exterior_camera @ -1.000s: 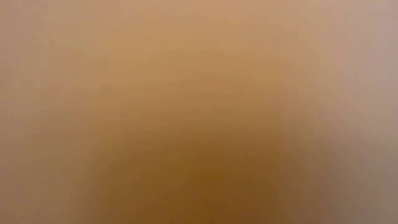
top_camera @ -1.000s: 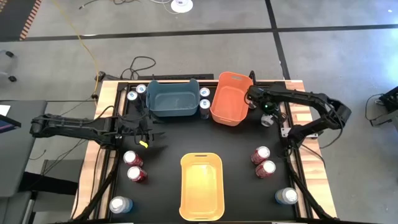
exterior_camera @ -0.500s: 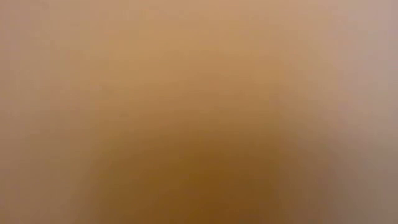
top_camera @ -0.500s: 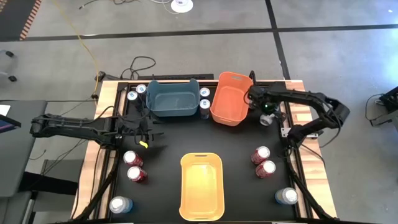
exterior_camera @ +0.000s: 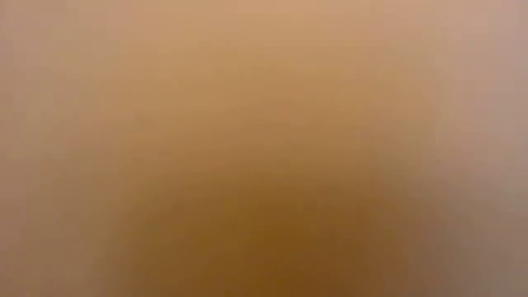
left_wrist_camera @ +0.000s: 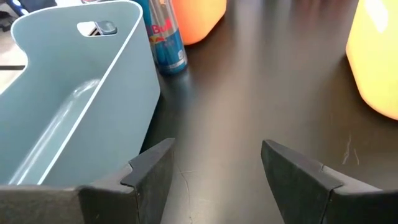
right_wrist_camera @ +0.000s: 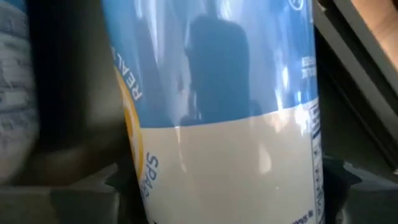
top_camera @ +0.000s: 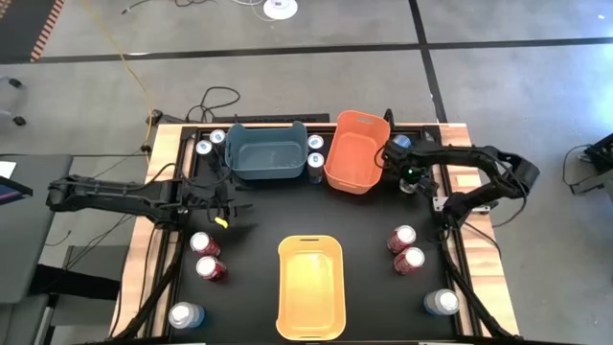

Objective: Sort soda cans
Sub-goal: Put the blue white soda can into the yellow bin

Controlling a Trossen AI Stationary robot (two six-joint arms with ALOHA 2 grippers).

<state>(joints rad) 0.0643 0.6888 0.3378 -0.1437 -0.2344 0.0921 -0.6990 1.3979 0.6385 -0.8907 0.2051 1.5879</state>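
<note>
Black tabletop (top_camera: 259, 216) seen from above, three plastic bins on it: a teal rectangular bin (top_camera: 264, 153) at 12 o'clock, an orange bin (top_camera: 352, 151) just right of it at about 1 o'clock, and a yellow-orange bin (top_camera: 309, 287) at 6 o'clock.

Right gripper (top_camera: 400, 156) sits at 2 o'clock, just beside the orange bin's right wall. Its wrist view is filled by a pale blue and silver metal can (right_wrist_camera: 224, 106) standing between the two dark fingers (right_wrist_camera: 84, 190); the fingers flank the can's base and grip it. Legible fragments on the can: "REAL" running sideways, and "SPA" below a yellow ring mark. Small print to the right is unreadable.

Left gripper (top_camera: 230, 204) hangs at 9 o'clock over bare table, fingers (left_wrist_camera: 149, 177) spread apart, nothing between them. Its wrist view shows the teal bin's wall and a blue-and-silver slim can (left_wrist_camera: 165, 34) standing between the teal and orange bins, with a red "Red Bull" logo partly readable.

Other cans, high view:
- two dark blue cans (top_camera: 204, 147) at 11 o'clock, left of the teal bin
- two cans (top_camera: 315, 160) between the teal and orange bins
- two red cans (top_camera: 206, 244) at 8 o'clock
- two red cans (top_camera: 403, 240) at 4 o'clock
- one pale blue can (top_camera: 185, 315) at 7 o'clock
- one pale blue can (top_camera: 441, 303) at 5 o'clock

Low view: uniform tan blur, nothing distinguishable.
</note>
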